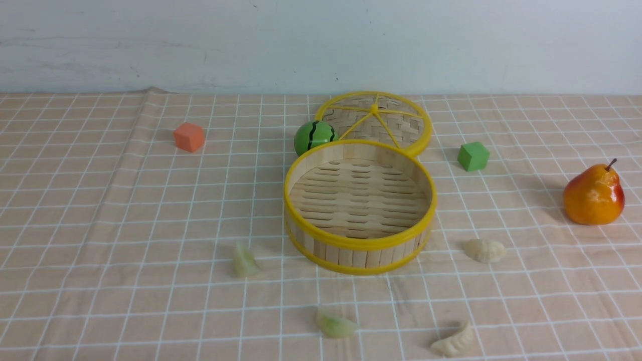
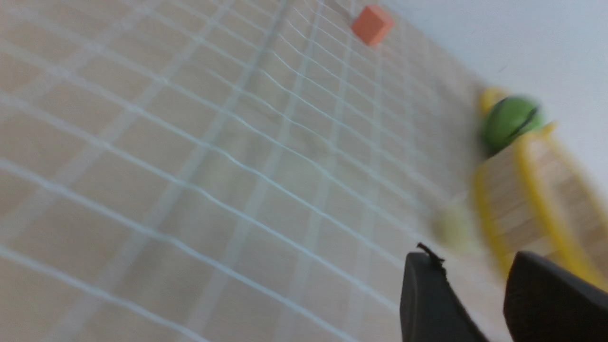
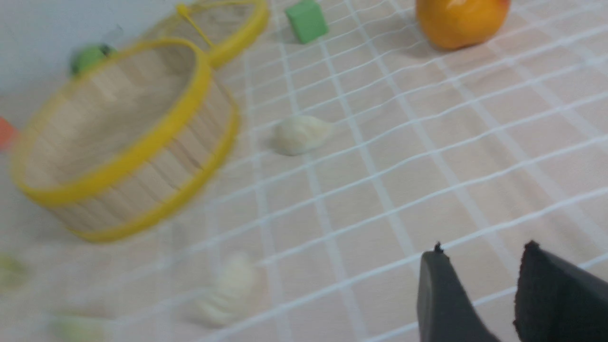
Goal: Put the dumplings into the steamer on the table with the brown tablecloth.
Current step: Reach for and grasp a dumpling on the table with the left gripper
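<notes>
steamer (image 1: 360, 244) stood empty mid-cloth. all four dumplings (image 1: 335, 325) lay outside it on the brown tablecloth (image 1: 125, 210). green dumpling (image 1: 245, 260) sat just off the steamer's left wall, long axis roughly front to back. it lay ahead of the left gripper (image 2: 475, 266), so likely that arm's pick. white dumpling (image 1: 484, 250) sat to the right, long axis crosswise, ahead of the right gripper (image 3: 482, 259). both sets of jaws were parted narrowly, nothing between them. no labels or writing seen.
</notes>
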Robot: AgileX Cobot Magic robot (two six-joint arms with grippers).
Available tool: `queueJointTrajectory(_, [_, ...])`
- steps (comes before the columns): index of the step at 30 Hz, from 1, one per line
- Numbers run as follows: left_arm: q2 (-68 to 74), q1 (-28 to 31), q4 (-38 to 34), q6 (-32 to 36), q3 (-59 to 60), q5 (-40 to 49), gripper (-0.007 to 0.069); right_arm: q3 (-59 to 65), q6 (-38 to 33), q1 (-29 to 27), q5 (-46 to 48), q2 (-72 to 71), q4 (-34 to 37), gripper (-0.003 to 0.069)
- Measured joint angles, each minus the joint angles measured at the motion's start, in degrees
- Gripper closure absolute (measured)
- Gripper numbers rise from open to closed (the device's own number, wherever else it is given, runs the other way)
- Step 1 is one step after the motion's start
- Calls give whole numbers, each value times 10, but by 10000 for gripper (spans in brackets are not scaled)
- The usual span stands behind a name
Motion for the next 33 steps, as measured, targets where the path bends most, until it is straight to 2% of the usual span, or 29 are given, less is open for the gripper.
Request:
queueJointTrajectory(1, [0, 0, -13, -9, 0, -1, 386, 0, 0, 0, 0, 0, 0, 420])
queueJointTrajectory(2, [0, 0, -127, -78, 0, -2, 386, 2, 51, 0, 0, 0, 112, 420])
queueJointTrajectory(3, [0, 0, -175, -103, 0, -4, 386, 4, 75, 0, 2, 0, 168, 420])
queueJointTrajectory(6, [0, 0, -241, -128, 0, -9, 386, 5, 108, 0, -1, 0, 272, 420])
queueJointTrajectory(12, [0, 0, -307, -132, 0, -29, 386, 5, 109, 0, -16, 0, 287, 420])
queueJointTrajectory(14, [0, 0, -317, -108, -6, -27, 386, 5, 89, 0, -17, 0, 286, 420])
queueJointTrajectory(16, [0, 0, -317, -50, -34, -19, 389, 1, 48, 0, -17, 0, 285, 420])
queueJointTrajectory(18, [0, 0, -311, 41, -72, -13, 405, -15, -15, 0, -21, 0, 283, 421])
queueJointTrajectory(19, [1, 0, -300, 95, -101, -7, 430, -37, -70, 0, -28, 3, 283, 427])
queueJointTrajectory(20, [7, 0, -291, 128, -121, -1, 455, -49, -94, 0, -32, 10, 283, 436])
queueJointTrajectory(22, [53, 0, -256, 197, -180, 31, 552, -100, -182, 0, -40, 50, 281, 480])
queueJointTrajectory(24, [107, 0, -213, 227, -224, 65, 624, -149, -245, 0, -33, 106, 276, 543])
queueJointTrajectory(27, [221, 0, -121, 243, -311, 147, 638, -239, -359, 0, 20, 222, 259, 656])
queueJointTrajectory(29, [265, 0, -85, 246, -345, 184, 638, -275, -400, 0, 47, 272, 249, 673])
queueJointTrajectory(30, [320, 0, -40, 247, -388, 235, 638, -315, -447, 0, 99, 329, 235, 679])
queueJointTrajectory(33, [410, -2, 29, 250, -449, 309, 638, -393, -493, 10, 203, 451, 215, 679])
